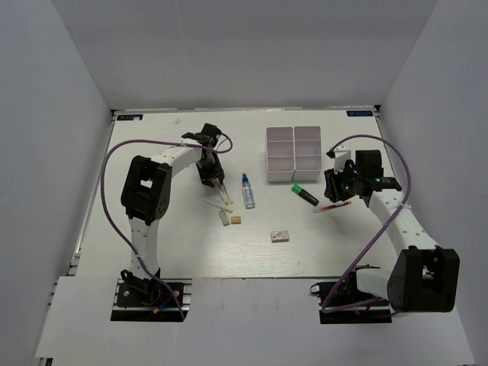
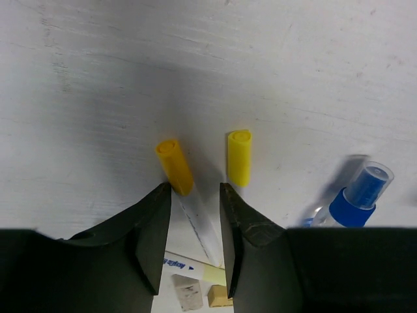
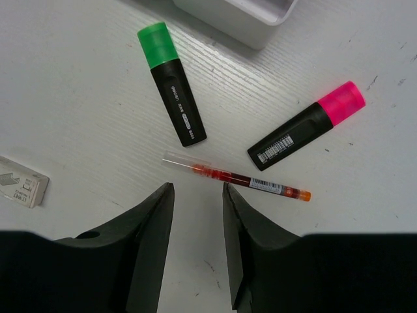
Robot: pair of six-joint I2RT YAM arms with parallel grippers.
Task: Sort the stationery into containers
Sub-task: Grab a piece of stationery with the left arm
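Observation:
The white six-compartment tray stands at the far middle; its corner shows in the right wrist view. My left gripper is open and low over the table, its fingers astride the body of one yellow-capped white pen. A second yellow-capped pen lies just right of it. The blue-capped clear bottle lies further right. My right gripper is open and empty, just short of the thin red pen. The green-black highlighter lies beyond it.
A pink-black highlighter lies beside the red pen. A grey eraser and a tan eraser lie near the pens' ends. A white eraser lies in the middle of the table. Grey walls enclose the table.

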